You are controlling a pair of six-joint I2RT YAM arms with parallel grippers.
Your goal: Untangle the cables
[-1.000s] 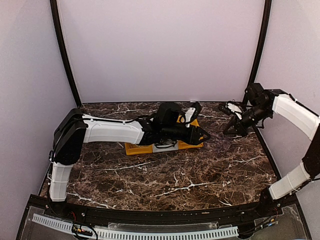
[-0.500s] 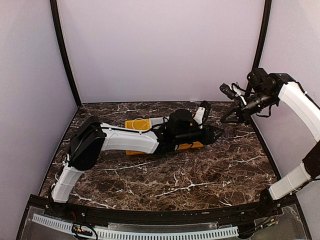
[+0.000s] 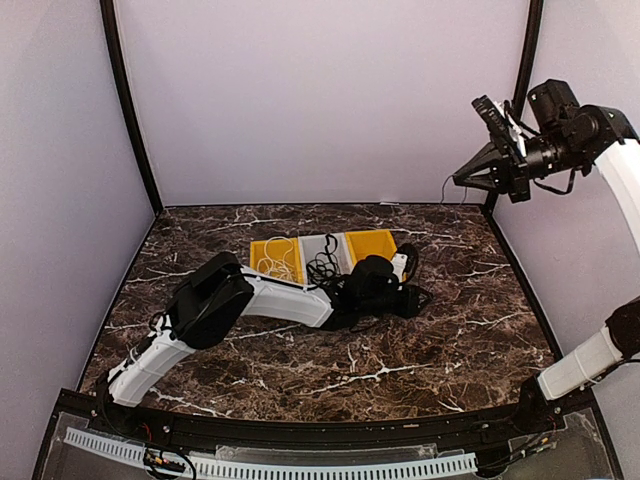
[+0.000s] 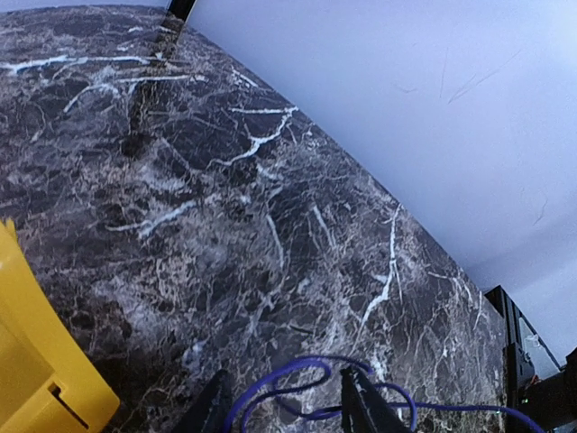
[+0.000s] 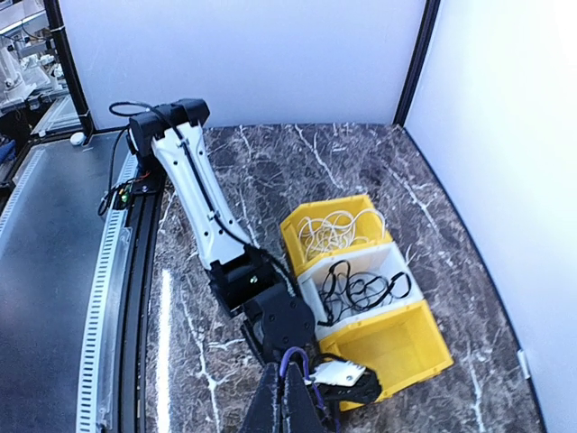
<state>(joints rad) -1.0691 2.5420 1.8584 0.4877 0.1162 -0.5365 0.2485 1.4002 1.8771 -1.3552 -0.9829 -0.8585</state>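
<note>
Grips a thin blue cable (image 5: 288, 359) in the clenched right end effector (image 3: 462, 180), raised high at the right. Holds the left end effector (image 4: 284, 383) released, low over the tabletop (image 3: 420, 350), with blue loops between its fingers (image 4: 361, 408). Leaves white cable (image 3: 274, 258) and black cable (image 3: 322, 263) in adjacent bins (image 3: 375, 237).

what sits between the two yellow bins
A white bin holding a loopy black cable, flanked by the yellow bin with the white cable and the empty yellow bin. The right wrist view shows it best.
</note>
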